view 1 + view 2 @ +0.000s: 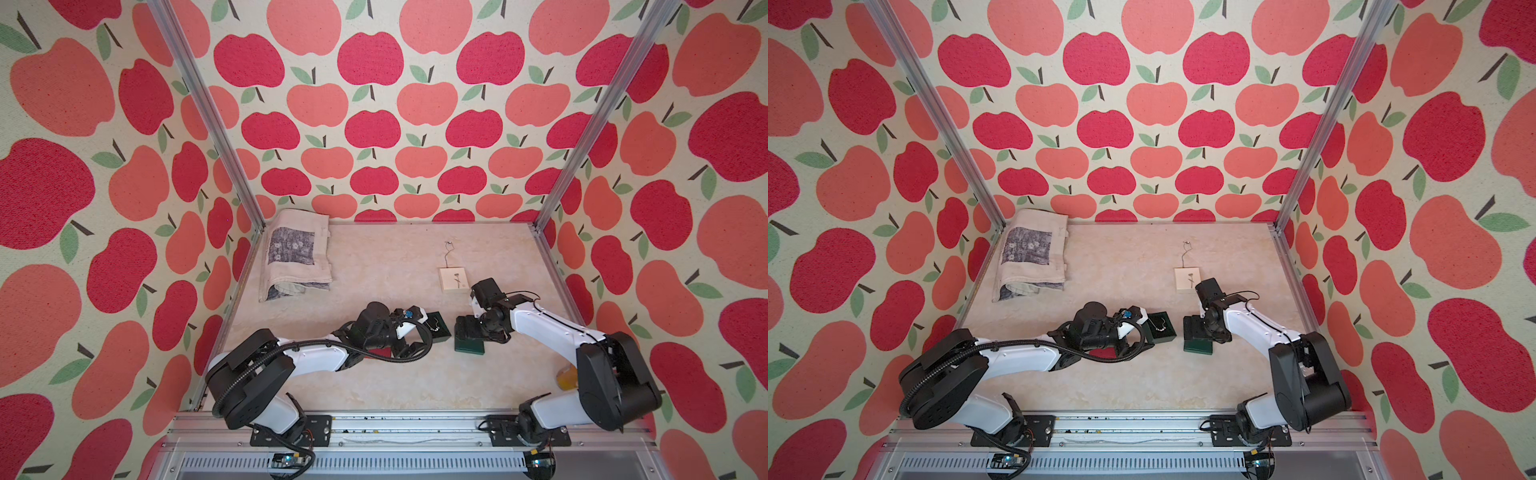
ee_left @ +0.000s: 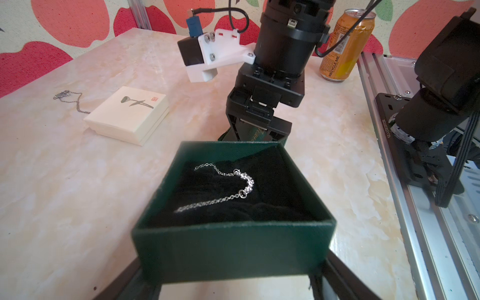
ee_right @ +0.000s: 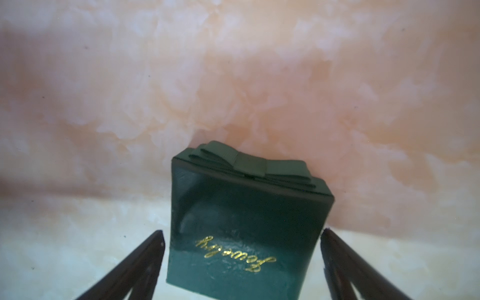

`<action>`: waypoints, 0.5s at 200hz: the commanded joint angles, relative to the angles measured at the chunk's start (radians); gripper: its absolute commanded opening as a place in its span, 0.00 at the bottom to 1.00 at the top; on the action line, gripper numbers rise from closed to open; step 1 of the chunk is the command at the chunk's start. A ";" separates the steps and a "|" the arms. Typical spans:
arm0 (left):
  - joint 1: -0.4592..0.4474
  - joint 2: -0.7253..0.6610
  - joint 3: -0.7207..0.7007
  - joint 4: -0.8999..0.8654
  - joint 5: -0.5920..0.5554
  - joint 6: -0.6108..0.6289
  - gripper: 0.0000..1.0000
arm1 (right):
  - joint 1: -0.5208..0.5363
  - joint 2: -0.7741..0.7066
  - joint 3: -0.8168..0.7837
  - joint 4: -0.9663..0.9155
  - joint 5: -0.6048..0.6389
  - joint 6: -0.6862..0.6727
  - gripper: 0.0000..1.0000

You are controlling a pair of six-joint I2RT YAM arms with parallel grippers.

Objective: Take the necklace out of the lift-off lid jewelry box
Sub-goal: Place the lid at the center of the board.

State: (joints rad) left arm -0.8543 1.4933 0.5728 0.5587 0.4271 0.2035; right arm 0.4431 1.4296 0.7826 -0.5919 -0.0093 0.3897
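**Top views.** The left gripper (image 1: 426,332) reaches in from the lower left and brackets the dark green square jewelry box (image 1: 441,338), which it holds open-topped just below frame centre above the pale marbled tabletop (image 1: 395,374). Inside it lies the silver chain necklace (image 1: 435,325), its long axis running diagonally from upper left to lower right. Just right of the box and apart from it, the dark green lift-off lid (image 1: 469,348) lies on the table beneath the right gripper (image 1: 467,328). Above these in the frame sit a cream square box (image 1: 454,279) and a second thin chain (image 1: 447,249) that runs toward the back wall. A folded beige towel (image 1: 297,253) lies at the table's upper-left corner. An orange drink can (image 1: 566,376) is partly hidden by the right arm at lower right. Apple-patterned fabric walls (image 1: 374,124) on aluminium posts (image 1: 208,104) enclose the table.

**Left wrist view.** The box fills the lower centre. Two dark fingers (image 2: 124,283) meet its near corners, spread to its full width and seemingly clamping it. The necklace rests on black lining, bent into a hook. One run rises from lower left to a beaded bend at right, and a shorter run returns toward upper left.

**Right wrist view.** The lid sits top-up at lower centre, showing a bow and gold script. The fingers (image 3: 145,259) stand wide on either side with a narrow gap at each, holding nothing.
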 commanded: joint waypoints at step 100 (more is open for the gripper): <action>0.002 -0.077 -0.009 -0.026 -0.007 0.002 0.71 | 0.149 -0.194 0.144 -0.006 -0.153 0.006 0.42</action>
State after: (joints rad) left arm -0.8543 1.4513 0.5724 0.5499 0.4232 0.2039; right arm 0.5659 1.2285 0.9184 -0.6102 -0.0834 0.3744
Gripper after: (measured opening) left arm 0.822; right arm 0.455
